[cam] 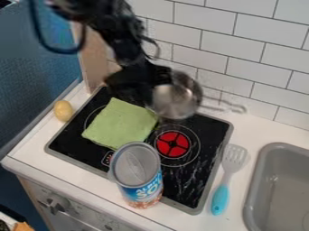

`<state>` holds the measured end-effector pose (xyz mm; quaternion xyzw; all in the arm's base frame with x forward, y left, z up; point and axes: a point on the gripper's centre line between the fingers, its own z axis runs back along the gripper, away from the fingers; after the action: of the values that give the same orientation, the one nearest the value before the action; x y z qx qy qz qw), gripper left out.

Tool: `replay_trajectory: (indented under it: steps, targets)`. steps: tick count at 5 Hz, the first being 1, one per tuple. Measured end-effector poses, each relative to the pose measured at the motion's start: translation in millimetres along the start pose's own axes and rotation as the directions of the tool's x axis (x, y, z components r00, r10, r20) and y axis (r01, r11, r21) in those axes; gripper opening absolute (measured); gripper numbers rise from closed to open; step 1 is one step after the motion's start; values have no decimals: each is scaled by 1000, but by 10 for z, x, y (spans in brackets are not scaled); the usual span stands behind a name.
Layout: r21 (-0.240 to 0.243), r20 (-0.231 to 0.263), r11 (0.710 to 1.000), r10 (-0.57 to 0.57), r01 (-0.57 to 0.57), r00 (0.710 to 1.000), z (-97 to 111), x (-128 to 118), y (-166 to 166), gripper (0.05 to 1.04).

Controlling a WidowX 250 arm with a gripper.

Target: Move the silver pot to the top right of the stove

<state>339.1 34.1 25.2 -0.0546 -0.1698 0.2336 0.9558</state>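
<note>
Camera view puts the black gripper (147, 95) at the left side of the silver pot (181, 97), its fingers closed on the rim as far as we can judge, though dark parts overlap at the contact. Our pot is tipped, its bowl at the far edge of the stove (208, 140) and its handle (232, 107) pointing right, in front of the tiled wall (235, 49).

We judge the step in hand to be carrying the pot to the far right corner. To do it well, we should keep the pinch firm, travel right and a little nearer so that both bowl and handle stay off the tiles, then level the base before easing it down. Letting go while it is tilted could make it rock or slide. A grip on one side also leaves the handle's weight free to twist the pot, so slow turns suit us best.

Our arm (111, 27) comes in from the far left and slants down to the right, with the gripper hanging over the far part of the stove.

Farther out, a green cloth (120, 122) lies left of the red burner (173, 144), and a can (138, 169) stands at the near side. To the right we have a spatula (220, 200) and then the sink (258, 180).
</note>
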Motion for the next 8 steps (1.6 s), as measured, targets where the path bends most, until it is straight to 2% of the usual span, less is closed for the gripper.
replay_trajectory:
  steps: [2, 4, 5, 6, 8]
  targets:
    - [22, -45, 1000, -16, 17, 999, -355, -47, -256, 74]
    - [36, -81, 999, 18, -15, 997, -492, -81, -260, 74]
    - [46, -78, 999, 19, -15, 997, -492, -82, -252, 93]
    - [49, -105, 999, -3, 8, 994, -492, -122, -239, 259]
    - [70, -116, 997, -9, 17, 993, -442, -89, -237, 835]
